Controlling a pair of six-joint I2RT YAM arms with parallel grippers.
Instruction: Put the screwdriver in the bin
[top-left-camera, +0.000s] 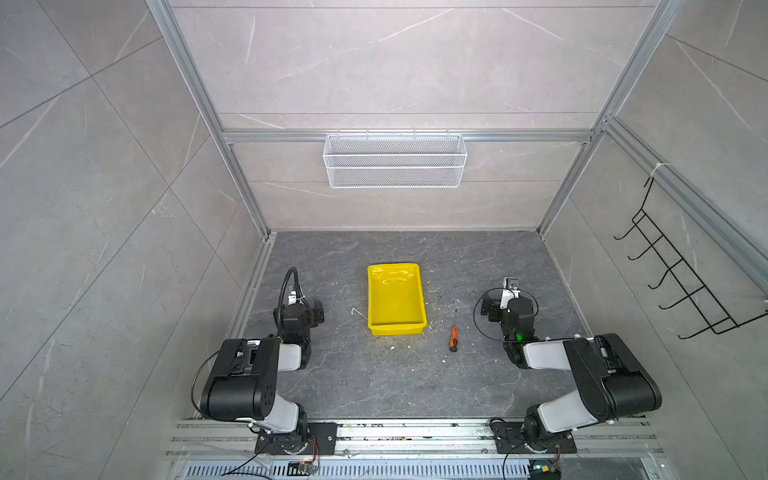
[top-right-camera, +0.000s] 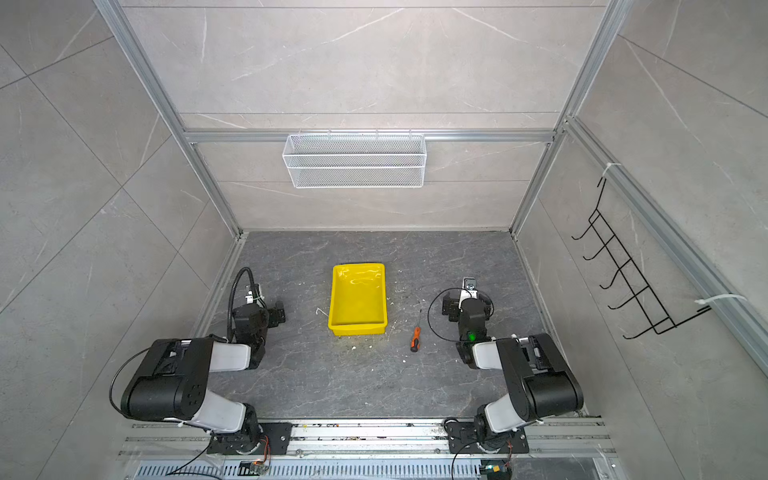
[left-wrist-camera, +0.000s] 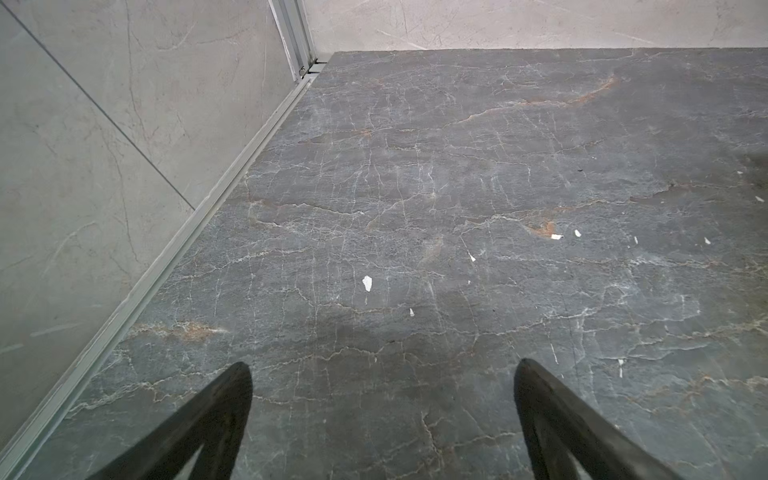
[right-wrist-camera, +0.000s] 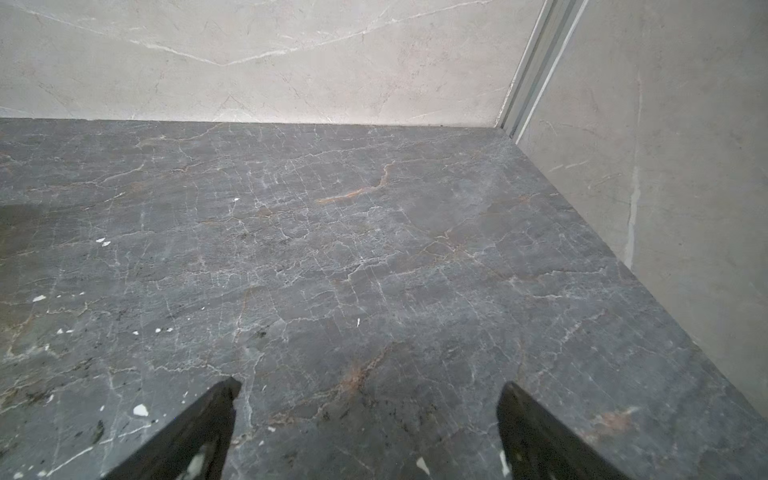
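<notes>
Left gripper (left-wrist-camera: 382, 370): jaws spread, over the table (left-wrist-camera: 415, 166). Bin (top-left-camera: 397, 330) sat centre, empty. Screwdriver (top-left-camera: 454, 338) lay flat to its right, not touching. I judged it light, stiff, apt to roll; I'd pinch across the orange handle (top-left-camera: 454, 333). Right gripper (right-wrist-camera: 370, 386): nearest, jaws spread, empty.

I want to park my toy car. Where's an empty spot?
Bare: behind the bin up to the back wall, and before it down to the metal rail. Crowded: between bin and right arm, where the screwdriver lies.
</notes>
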